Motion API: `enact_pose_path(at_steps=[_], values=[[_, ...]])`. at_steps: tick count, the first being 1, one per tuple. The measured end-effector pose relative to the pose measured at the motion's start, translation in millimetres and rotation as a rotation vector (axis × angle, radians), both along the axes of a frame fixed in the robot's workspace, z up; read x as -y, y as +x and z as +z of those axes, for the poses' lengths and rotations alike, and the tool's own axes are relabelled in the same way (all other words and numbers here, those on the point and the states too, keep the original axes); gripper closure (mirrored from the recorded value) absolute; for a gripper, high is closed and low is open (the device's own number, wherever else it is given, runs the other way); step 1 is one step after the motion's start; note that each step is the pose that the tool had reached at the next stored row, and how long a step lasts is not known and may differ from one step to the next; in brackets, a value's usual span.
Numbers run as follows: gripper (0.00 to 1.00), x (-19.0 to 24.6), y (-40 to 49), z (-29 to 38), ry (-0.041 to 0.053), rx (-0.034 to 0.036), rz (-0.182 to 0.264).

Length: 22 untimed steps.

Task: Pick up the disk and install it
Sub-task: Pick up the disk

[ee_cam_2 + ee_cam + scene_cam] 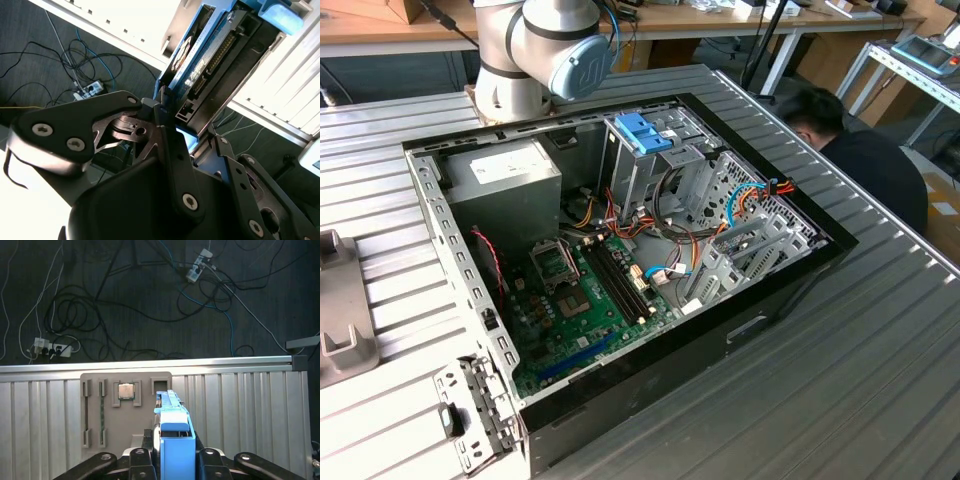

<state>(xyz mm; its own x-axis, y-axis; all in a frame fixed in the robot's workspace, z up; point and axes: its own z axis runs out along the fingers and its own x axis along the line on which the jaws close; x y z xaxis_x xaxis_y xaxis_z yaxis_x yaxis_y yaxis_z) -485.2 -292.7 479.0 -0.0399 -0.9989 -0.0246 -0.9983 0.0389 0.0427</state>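
Biggest thing in the room is the ribbed metal table (880,380). An opened-up computer case (720,345) is lying on it, and a person (870,170) is crouched right at the table edge on the exterior view's right. Inside the case, the drive cage (665,175) has loose orange and blue cables (665,238) bunched just beside it.

In the first wrist view the gripper (175,455) is clamped on the disk (176,437), squeezing its blue frame from both sides. It's over the grey parts tray (92,390) near the table's edge. I can't tell if the disk's far end is clear of the tray's slot.

What worries me:
- It looks grabbed at one end only, so the long free end could sag or twist in the grip and not line up with the cage.
- If it isn't clear of the slot, a sideways move could drag the tray along.
- Those cables could snag the frame going in.
- That person is awfully close to the table.
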Motion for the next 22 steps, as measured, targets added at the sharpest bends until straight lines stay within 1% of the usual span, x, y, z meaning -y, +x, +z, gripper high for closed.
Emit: enact_pose_path(at_steps=[22], values=[[0.63, 0.0, 0.0, 6.6, 0.0, 0.0, 0.0]])
